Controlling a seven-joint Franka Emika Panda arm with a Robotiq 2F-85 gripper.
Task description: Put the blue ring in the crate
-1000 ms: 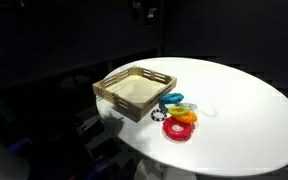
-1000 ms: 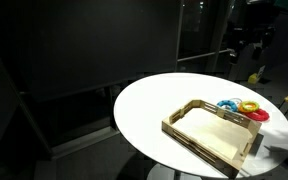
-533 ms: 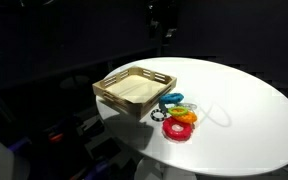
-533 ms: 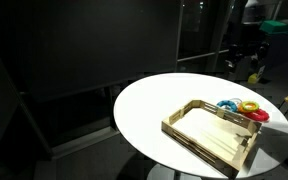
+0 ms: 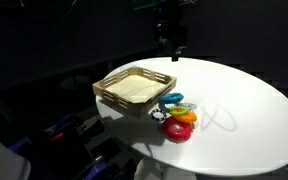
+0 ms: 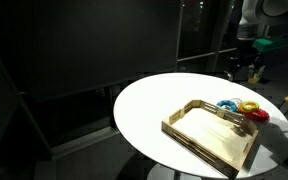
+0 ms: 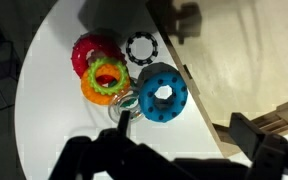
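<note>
Our gripper (image 5: 174, 42) has moved over the last second. In an exterior view it has come from the dark top edge across and down, and it now hangs above the far side of the white table (image 5: 259, 105), still well above it. In the wrist view its fingers (image 7: 89, 155) stand wide apart with nothing between them.

The blue ring (image 7: 162, 92) has not moved. It lies flat on the table just beside the crate (image 7: 246, 70), outside its wall. It sits in a tight cluster with the orange ring (image 7: 104, 83), the red ring (image 7: 93, 52) and the beaded ring (image 7: 141, 47).

The wrist view now looks straight down on the cluster, with the blue ring near the middle. We judge this to be the approach: no grasp has been made and the crate (image 5: 116, 98) holds no ring. The neighbouring rings leave little room for the fingers.
</note>
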